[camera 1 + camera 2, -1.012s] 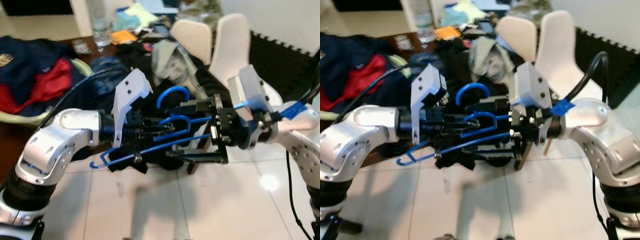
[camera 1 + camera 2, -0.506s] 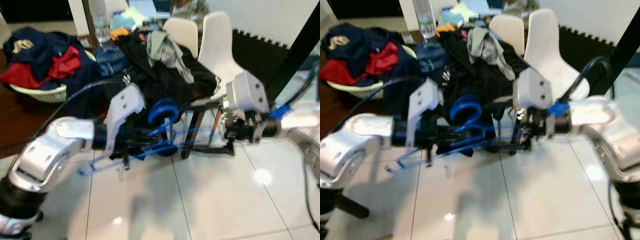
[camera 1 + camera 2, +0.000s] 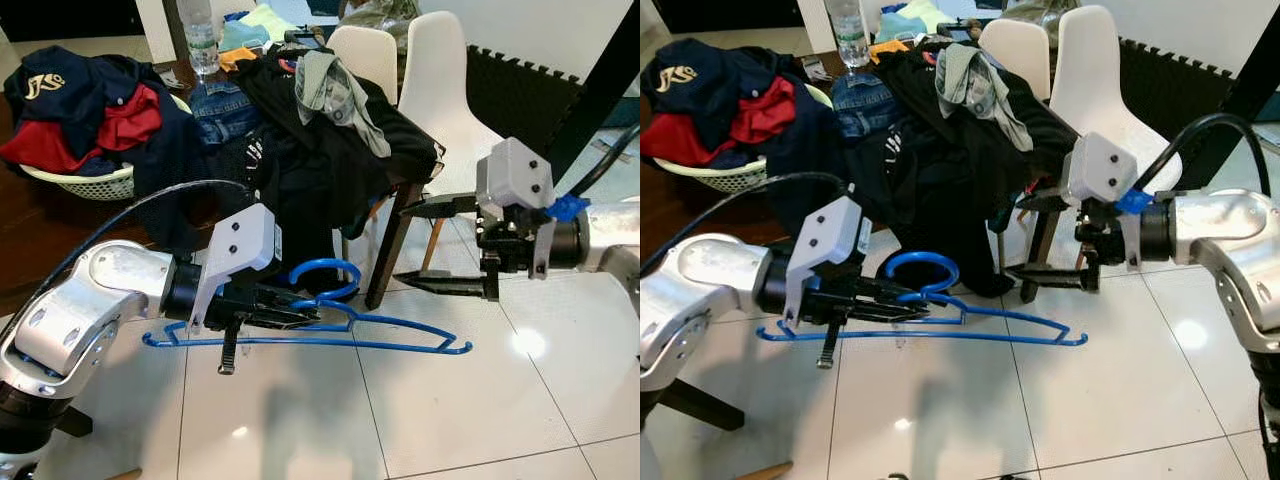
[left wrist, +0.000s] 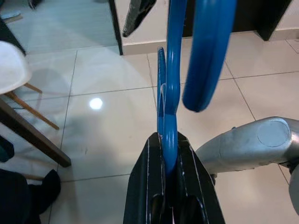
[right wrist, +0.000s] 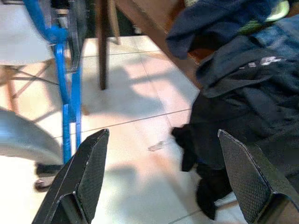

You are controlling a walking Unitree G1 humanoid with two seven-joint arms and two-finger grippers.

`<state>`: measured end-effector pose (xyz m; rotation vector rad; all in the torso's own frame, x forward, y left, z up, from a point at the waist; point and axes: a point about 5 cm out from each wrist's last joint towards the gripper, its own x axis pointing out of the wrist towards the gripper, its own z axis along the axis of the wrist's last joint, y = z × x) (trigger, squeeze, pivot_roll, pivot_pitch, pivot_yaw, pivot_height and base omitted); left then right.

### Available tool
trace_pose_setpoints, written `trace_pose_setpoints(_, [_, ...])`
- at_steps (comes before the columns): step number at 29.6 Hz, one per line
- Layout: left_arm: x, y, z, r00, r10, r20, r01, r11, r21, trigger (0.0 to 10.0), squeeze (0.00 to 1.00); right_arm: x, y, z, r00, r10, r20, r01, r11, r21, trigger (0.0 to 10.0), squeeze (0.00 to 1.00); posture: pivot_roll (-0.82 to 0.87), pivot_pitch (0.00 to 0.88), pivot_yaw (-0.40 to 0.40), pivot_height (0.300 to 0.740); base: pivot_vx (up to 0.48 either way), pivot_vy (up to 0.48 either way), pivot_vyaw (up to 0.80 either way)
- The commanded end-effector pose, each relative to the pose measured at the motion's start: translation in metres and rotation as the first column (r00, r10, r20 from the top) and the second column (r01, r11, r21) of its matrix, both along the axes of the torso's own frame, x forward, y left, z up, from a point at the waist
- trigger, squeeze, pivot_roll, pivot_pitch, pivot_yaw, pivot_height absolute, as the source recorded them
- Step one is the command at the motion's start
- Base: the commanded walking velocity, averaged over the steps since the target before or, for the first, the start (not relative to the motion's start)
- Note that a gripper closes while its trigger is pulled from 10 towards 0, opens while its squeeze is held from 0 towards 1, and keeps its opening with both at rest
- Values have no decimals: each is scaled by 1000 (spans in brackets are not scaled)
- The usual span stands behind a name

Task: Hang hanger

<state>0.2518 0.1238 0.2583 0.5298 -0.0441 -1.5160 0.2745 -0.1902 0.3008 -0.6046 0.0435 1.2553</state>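
Left eye view: the left gripper (image 3: 290, 318), lower centre of frame, is clamped on the blue hanger (image 3: 330, 335), now lying level over the white floor tiles (image 3: 450, 410). The right gripper (image 3: 420, 245), centre right, has let go of the hanger and drawn clear, fingers spread wide and empty.

Right eye view: a table (image 3: 670, 215) heaped with dark clothes (image 3: 950, 130) fills the upper frame.

Left wrist view: black fingers (image 4: 147, 186) pinch the hanger's neck.

Right wrist view: two fingers (image 5: 86, 172) stand far apart, holding nothing.
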Motion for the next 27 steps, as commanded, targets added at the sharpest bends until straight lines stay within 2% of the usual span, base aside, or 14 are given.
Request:
trace_pose_setpoints(1, [-7,-2,-5,998,-67,-11,67,998,9,10000,0,-3,-8,1,998,32,-50,-31,999,16,10000,0,91,126,-2,740,0,0,0])
trace_pose_setpoints(8, [-10,-4,-5,995,-98,-4,98,995,4,10000,0,-7,-21,7,991,78,-110,-73,996,42,10000,0,89,129,-5,740,0,0,0])
trace_pose_setpoints(15, [-5,-4,-6,997,-73,22,72,997,18,10000,0,-18,-19,1,973,144,-178,-140,989,39,10000,0,87,131,2,740,0,0,0])
trace_pose_setpoints(19, [2,-1,-7,998,-35,51,34,999,34,10000,0,-23,-19,-12,961,138,-239,-145,989,-11,10000,0,85,133,4,740,0,0,0])
trace_pose_setpoints(21, [8,1,-5,996,3,87,-5,1000,24,10000,0,-27,-20,-28,949,112,-295,-140,987,-77,10000,0,80,134,4,740,0,0,0])
trace_pose_setpoints(24, [14,1,0,992,40,118,-40,999,-10,10000,0,-27,-13,-40,943,95,-318,-130,987,-90,10000,0,80,134,4,740,0,0,0])
trace_pose_setpoints(27, [16,0,1,991,52,126,-49,999,-22,10000,0,-27,-10,-43,943,93,-319,-126,988,-84,10000,0,80,134,4,740,0,0,0])
